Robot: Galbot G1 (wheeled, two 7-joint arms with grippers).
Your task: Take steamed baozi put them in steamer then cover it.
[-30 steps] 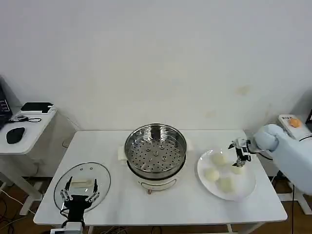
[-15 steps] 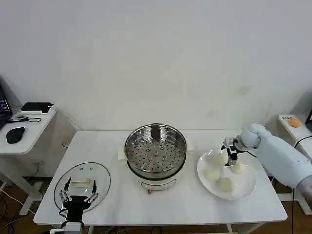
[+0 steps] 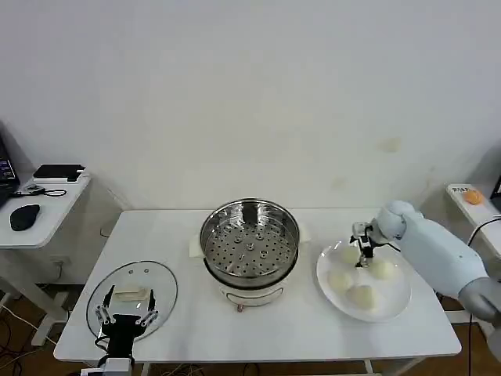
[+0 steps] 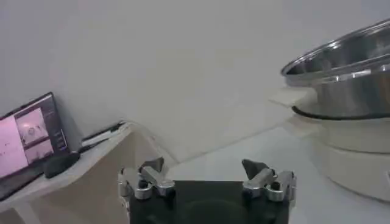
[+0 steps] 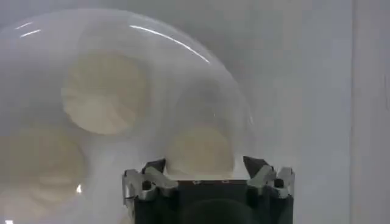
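Over the plate (image 3: 395,307) at the desk's right end, the right gripper (image 3: 362,252) is held pointing down, its arm bent in from the right edge. Its fingers (image 5: 153,170) are spread apart above one baozi (image 5: 200,150), with nothing gripped. Four baozi (image 3: 362,295) are seen on the plate. At the desk's centre, the steamer (image 3: 250,241) is left uncovered. Near the front left corner, the left gripper (image 3: 125,318) is parked high above the cover (image 3: 160,286), fingers spread wide. A laptop (image 4: 33,135) is seen on a side table.
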